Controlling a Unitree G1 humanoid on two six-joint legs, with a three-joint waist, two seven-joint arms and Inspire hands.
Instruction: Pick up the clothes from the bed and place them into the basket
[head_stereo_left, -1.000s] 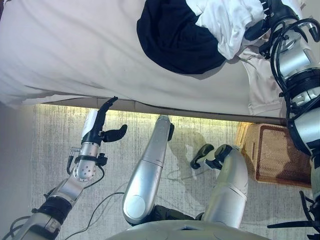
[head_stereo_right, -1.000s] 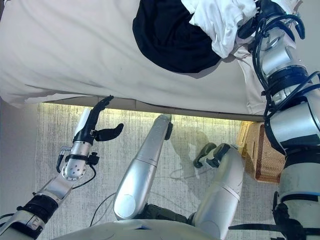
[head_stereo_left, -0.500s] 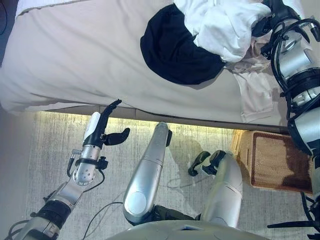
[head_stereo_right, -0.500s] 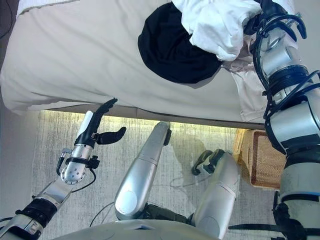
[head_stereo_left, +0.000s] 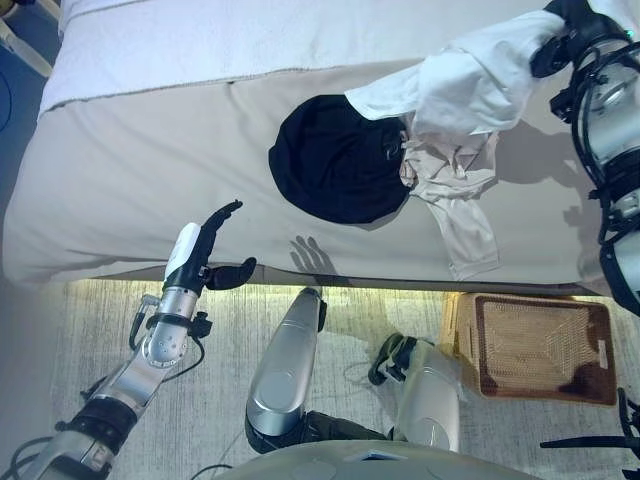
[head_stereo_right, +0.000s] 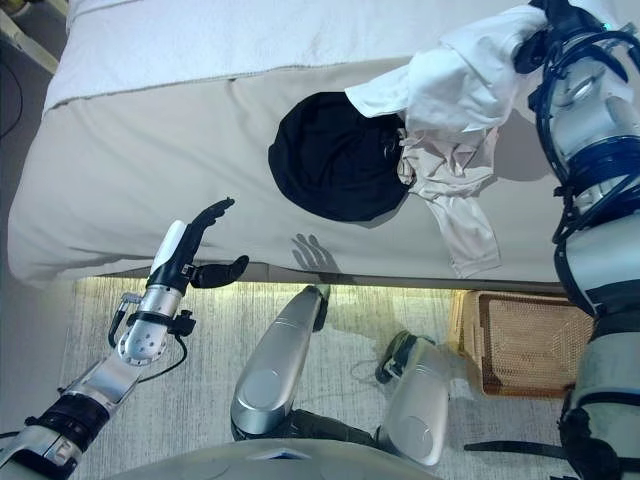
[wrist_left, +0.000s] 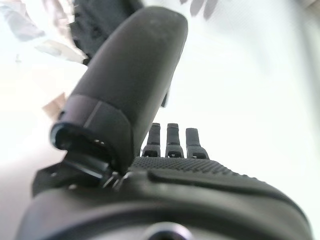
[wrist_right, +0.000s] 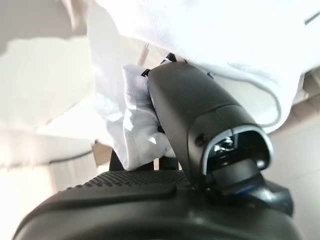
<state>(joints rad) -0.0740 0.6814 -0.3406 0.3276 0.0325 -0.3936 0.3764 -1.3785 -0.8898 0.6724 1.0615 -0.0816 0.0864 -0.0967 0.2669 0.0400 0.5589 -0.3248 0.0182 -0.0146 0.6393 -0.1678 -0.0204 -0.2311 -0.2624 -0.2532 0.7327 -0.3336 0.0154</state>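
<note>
- Our right hand (head_stereo_left: 558, 35) is up over the bed's (head_stereo_left: 150, 160) far right side, thumb and fingers pinching a white shirt (head_stereo_left: 470, 85).
- The shirt hangs lifted from that grip; its lower folds trail down toward the other clothes.
- A black garment (head_stereo_left: 335, 170) lies flat mid-bed, its right edge under the white shirt.
- A beige garment (head_stereo_left: 455, 195) lies crumpled just right of the black one, one leg or sleeve reaching the bed's near edge.
- Our left hand (head_stereo_left: 205, 250) hovers at the bed's near edge, fingers straight, thumb spread, holding nothing.
- The basket (head_stereo_left: 530, 345) sits on the floor under our right arm, beside the bed.
</note>
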